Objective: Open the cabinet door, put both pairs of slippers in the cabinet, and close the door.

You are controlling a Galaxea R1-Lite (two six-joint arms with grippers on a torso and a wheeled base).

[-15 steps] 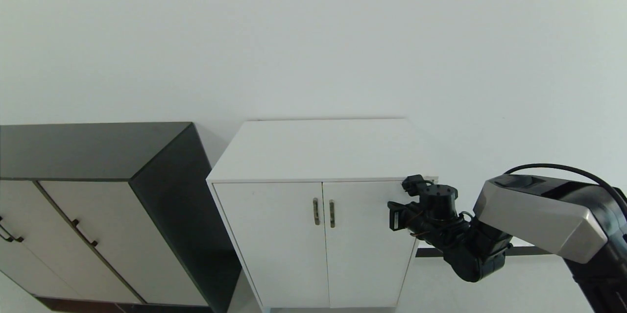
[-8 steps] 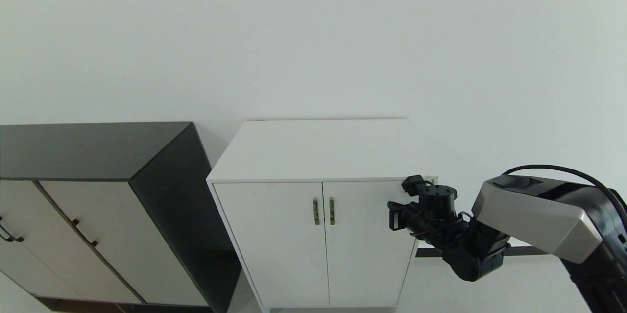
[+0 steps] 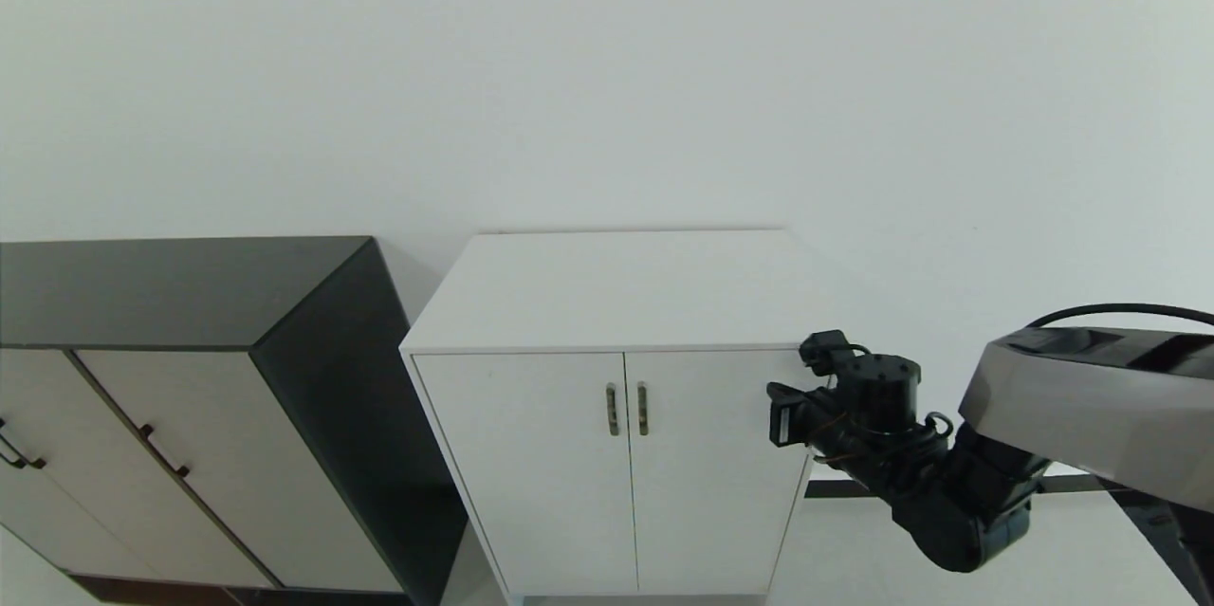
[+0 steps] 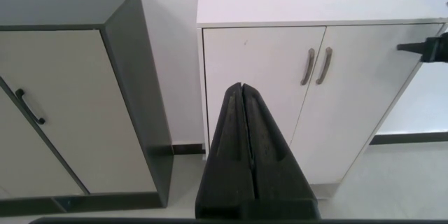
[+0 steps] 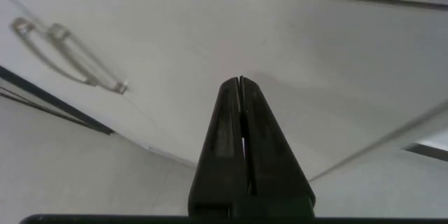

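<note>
1. A white cabinet (image 3: 616, 293) stands against a pale wall (image 3: 607, 65). Both of its doors are shut, and the seam between them runs straight down the middle.
2. Two slim metal handles (image 3: 627, 410) stand upright side by side at that seam, one on each door, in the upper half.
3. To the left stands a dark grey cabinet (image 3: 322, 369) with beige doors and black handles. A narrow strip of wall shows between it and the white cabinet.
4. The head view looks down on the white cabinet's flat top. The right arm (image 3: 1072, 407) comes in from the right, and its black wrist sits in front of the upper outer corner of the right door (image 3: 711, 473).
5. In the left wrist view, the left gripper (image 4: 242, 87) has its two black fingers pressed together and holds nothing. It sits well back from the cabinet, pointing toward the left door (image 4: 262, 91).
6. That same view takes in the light floor (image 4: 392, 175) and a dark baseboard (image 4: 413, 138) to the right of the cabinet.
7. It also catches the tip of the right gripper (image 4: 404, 46), just beside the right door's upper outer edge. Whether the tip touches the door cannot be told.
8. The right wrist view looks along the right gripper (image 5: 241, 84), which is closed and empty, close to the plain white door panel. The pair of handles shows farther along the door.
</note>
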